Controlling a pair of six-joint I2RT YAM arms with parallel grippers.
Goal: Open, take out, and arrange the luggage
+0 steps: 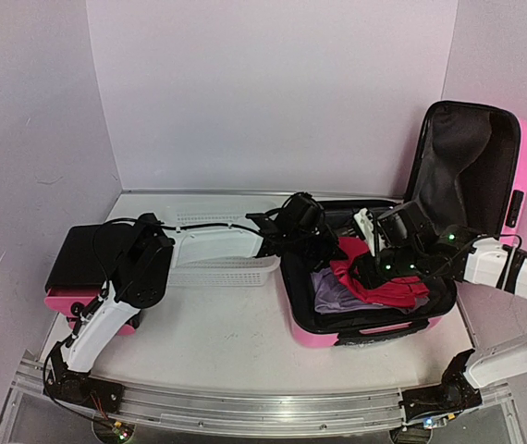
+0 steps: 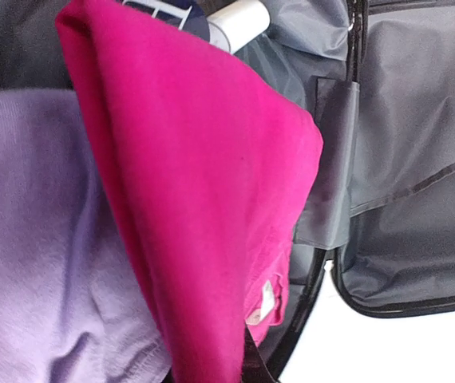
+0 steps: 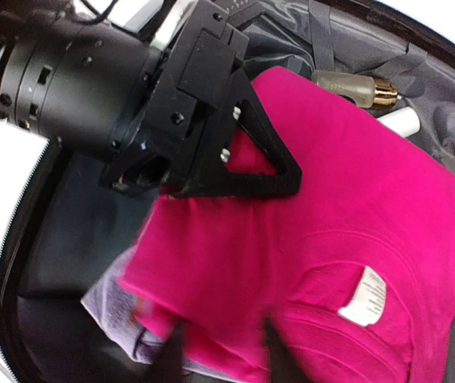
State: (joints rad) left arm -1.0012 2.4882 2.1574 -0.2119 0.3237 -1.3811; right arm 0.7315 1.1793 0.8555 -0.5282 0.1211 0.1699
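A: Left gripper (image 3: pixel 282 182), state?
B: Closed on a fold of the magenta cotton shirt (image 3: pixel 355 223). One black triangular finger is seen laid over the cloth; the other is hidden under it. In the left wrist view the fold is drawn up in a ridge.
A: Right gripper (image 3: pixel 221 355)?
B: Fingers parted to a middling gap, blurred, set over the same shirt near its white neck label (image 3: pixel 363 297). No grip is judged.
A: Luggage?
B: The glossy pink hard-shell suitcase (image 1: pixel 365 333) lies open on the pale table (image 1: pixel 217 342), lid (image 1: pixel 525 153) propped upright, slack black fabric lining (image 1: pixel 458 153) exposed. The shirt lies inside, over a lavender knit garment (image 2: pixel 28 239).
A: Hazards?
B: The grippers are close together, so a knock is possible if both are brought onto one fold. The soft knit underneath could be dragged up with the shirt. A small amber bottle with a gold cap (image 3: pixel 355 88) and a white tube (image 3: pixel 399 120) rest just beside the cloth and could be tipped or carried out if snagged. Limp cotton could slide from a shallow pinch.
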